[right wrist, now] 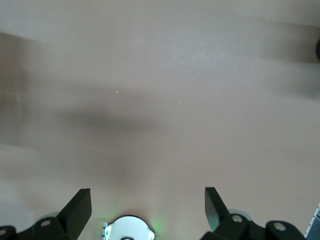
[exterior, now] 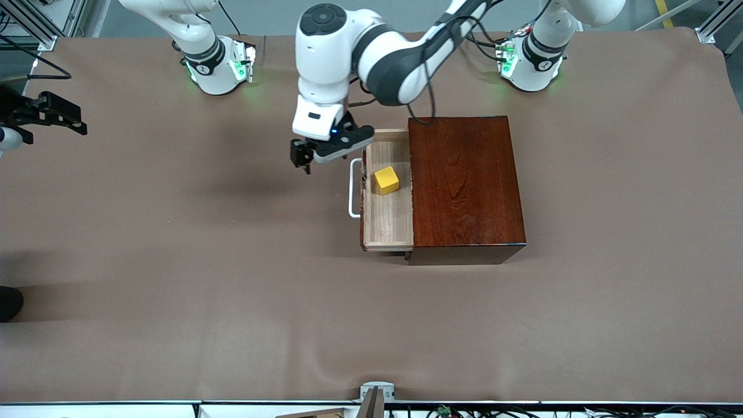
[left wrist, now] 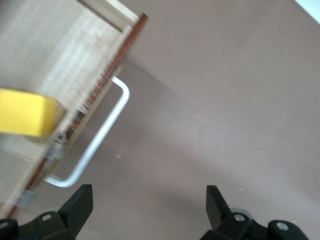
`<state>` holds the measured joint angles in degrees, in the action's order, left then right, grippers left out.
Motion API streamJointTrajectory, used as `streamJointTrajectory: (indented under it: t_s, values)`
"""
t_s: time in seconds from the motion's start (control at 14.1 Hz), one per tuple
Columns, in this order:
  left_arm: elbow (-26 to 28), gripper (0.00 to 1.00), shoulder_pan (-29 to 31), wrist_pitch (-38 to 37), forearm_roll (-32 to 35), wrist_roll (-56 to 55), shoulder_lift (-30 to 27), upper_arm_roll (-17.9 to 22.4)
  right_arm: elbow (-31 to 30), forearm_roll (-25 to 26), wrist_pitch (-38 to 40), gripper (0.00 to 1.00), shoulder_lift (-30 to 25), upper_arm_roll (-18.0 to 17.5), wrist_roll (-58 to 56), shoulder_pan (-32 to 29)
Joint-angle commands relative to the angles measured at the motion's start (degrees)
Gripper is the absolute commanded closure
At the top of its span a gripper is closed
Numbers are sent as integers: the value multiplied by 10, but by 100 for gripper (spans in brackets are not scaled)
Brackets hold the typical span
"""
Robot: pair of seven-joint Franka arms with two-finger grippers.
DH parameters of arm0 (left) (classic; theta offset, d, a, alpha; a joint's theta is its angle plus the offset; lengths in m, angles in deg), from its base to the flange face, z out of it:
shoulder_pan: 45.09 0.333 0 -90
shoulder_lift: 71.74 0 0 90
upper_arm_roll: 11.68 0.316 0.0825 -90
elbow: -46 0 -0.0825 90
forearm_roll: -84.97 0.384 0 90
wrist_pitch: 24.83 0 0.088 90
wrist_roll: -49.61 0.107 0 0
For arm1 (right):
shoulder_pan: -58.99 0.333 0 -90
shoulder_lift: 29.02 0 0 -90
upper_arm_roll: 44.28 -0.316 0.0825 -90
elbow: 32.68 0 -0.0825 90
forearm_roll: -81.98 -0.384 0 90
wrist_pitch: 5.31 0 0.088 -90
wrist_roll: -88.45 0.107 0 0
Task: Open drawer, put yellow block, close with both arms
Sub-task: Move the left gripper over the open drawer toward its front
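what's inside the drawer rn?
Only the yellow block shows in the open drawer, on its light wood floor. The part of the tray under the wooden box is hidden.

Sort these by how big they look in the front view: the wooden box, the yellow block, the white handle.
1. Wooden box, biggest.
2. White handle, long but thin.
3. Yellow block, smallest, sitting in the open drawer.

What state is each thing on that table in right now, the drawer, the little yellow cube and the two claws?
Drawer: pulled open from the wooden box.
Yellow block: lying inside the drawer.
Left gripper: open, empty, over the table beside the drawer's handle.
Right gripper: open, empty, waiting at the right arm's end of the table.
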<state>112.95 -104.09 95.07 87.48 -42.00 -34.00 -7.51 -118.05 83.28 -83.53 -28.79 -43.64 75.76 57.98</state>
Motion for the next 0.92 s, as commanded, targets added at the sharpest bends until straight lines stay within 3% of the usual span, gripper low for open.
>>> streamJointTrajectory:
  t_s: [0.0,0.21,0.42,0.85]
  values:
    - [-53,0,-20,42,3,-77,48,13,-14,12,-11,0,-12,0,-6,7]
    - [-53,0,-36,70,4,-136,69,16,-15,9,-18,0,-11,0,-5,8]
    - [-50,0,-82,68,4,-203,101,71,-15,6,-25,0,-12,0,-5,8]
    - [-42,0,-79,-17,4,-233,120,99,-15,6,-23,0,-11,1,-5,7]
